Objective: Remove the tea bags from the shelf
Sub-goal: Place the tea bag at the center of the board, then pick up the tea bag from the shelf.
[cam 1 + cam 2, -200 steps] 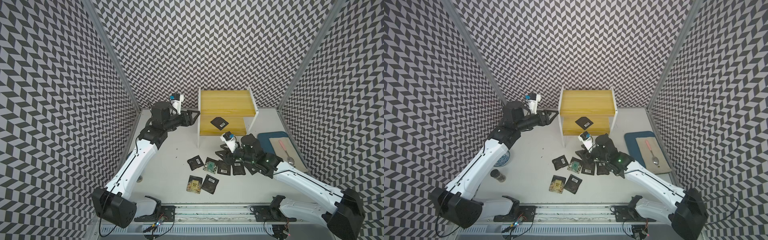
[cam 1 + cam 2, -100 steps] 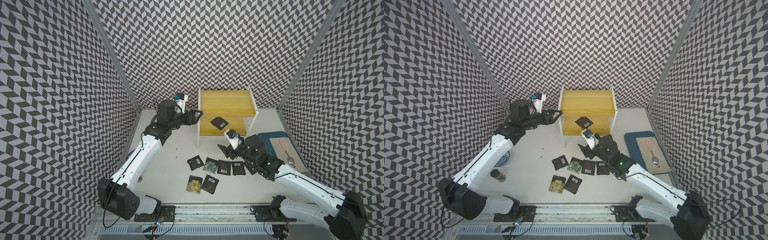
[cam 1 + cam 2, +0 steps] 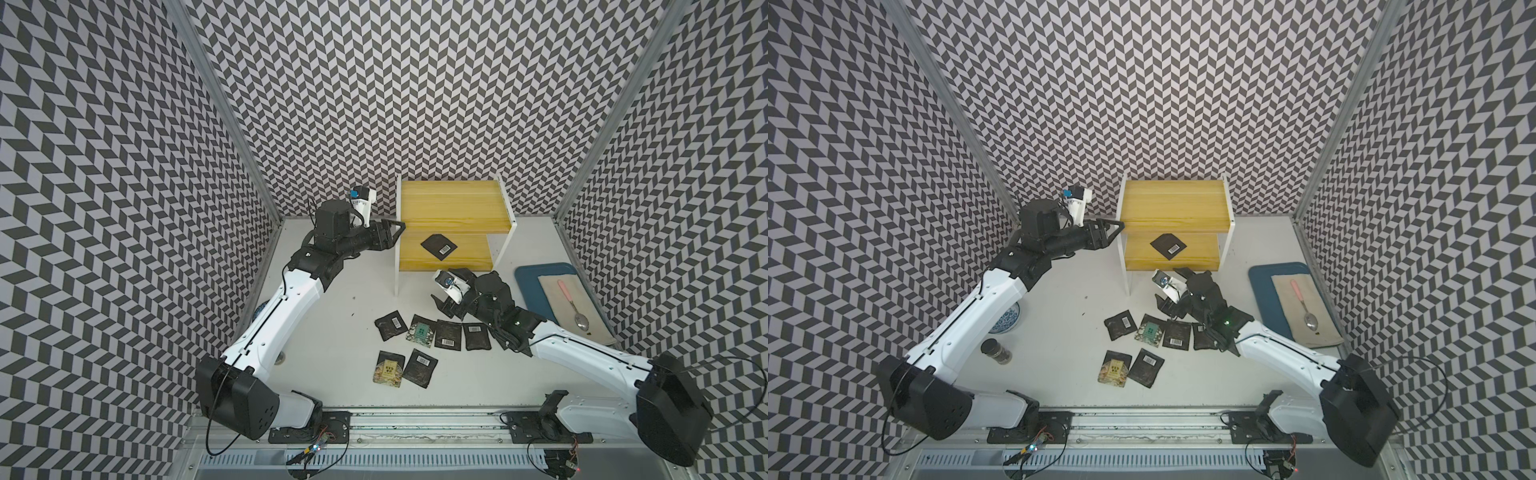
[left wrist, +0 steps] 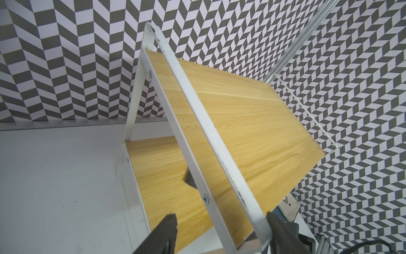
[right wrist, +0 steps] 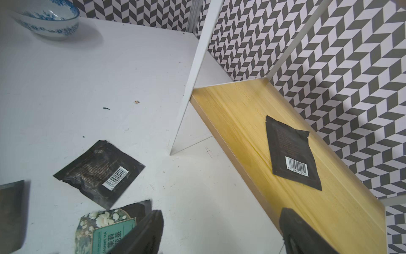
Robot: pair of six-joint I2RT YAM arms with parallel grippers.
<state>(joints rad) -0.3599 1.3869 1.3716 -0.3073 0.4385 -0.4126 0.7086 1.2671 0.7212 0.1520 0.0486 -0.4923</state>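
Before the shelf (image 3: 453, 208), the right end effector (image 3: 449, 286) gapes wide, holding nothing.

You have the shelf (image 3: 453, 199) standing on the white bench (image 3: 353, 357), one tea bag (image 3: 439, 247) on its lower board. More tea bags (image 3: 448, 335) lie before the shelf, a blue tray (image 3: 530, 286) right of it.

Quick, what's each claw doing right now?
Left gripper: open, jaws either side of the shelf frame.
Right gripper: open, empty.
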